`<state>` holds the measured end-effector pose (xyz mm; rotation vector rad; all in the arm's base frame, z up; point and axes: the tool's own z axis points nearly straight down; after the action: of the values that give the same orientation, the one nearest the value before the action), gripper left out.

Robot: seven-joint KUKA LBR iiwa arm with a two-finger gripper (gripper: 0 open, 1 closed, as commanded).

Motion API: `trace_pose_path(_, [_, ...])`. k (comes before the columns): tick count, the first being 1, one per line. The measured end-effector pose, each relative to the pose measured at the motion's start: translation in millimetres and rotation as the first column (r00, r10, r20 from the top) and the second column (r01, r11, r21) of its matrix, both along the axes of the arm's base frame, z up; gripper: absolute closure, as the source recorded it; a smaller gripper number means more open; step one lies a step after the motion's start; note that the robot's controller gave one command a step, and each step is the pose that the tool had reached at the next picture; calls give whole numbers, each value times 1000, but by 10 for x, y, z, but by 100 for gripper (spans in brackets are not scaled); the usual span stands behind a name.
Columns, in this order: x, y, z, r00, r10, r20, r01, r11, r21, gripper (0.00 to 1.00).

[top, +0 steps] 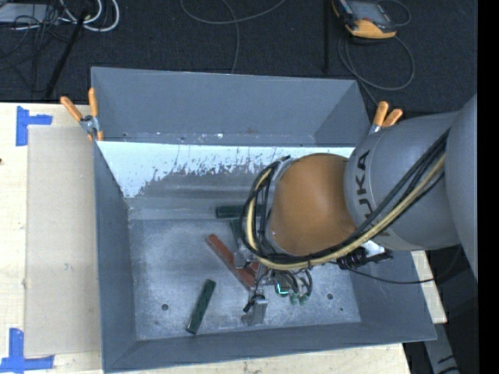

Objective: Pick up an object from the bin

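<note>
Grey metal bin [156, 275]: few loose things, entered left to right.

Dark green bar [199, 305]: laid flat near the front wall, tilted towards one o'clock, at nine o'clock from the gripper and clear of it.

Reddish-brown strip [221, 251]: laid slantwise at mid-floor, its lower end hidden beneath the wrist. It is at eleven o'clock from the gripper and is the nearest thing to it.

Small dark green piece [229, 210]: set near the back wall, at twelve o'clock from the strip.

Gripper [254, 308]: placed low over the floor near the front wall, beneath the orange cover [312, 201]. Whether it is open or closed cannot be told, and nothing is seen held.

Step judged: approach, with the grasp not yet made. If the strip is meant, a shift towards eleven o'clock is called for before closing; contact cannot be confirmed.
</note>
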<state>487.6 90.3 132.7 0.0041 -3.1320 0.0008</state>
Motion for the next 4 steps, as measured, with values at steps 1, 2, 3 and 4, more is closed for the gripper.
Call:
trace_pose_path(1, [258, 983, -631, 954, 301, 7, -301, 954, 1, 0])
trace_pose_path(2, [132, 773, -637, 771, 637, 6, -637, 771, 2, 0])
trace_pose_path(3, [129, 580, -636, 622, 783, 8, -783, 622, 2, 0])
trace_pose_path(4, [127, 580, -643, 627, 779, 8, -779, 627, 2, 0])
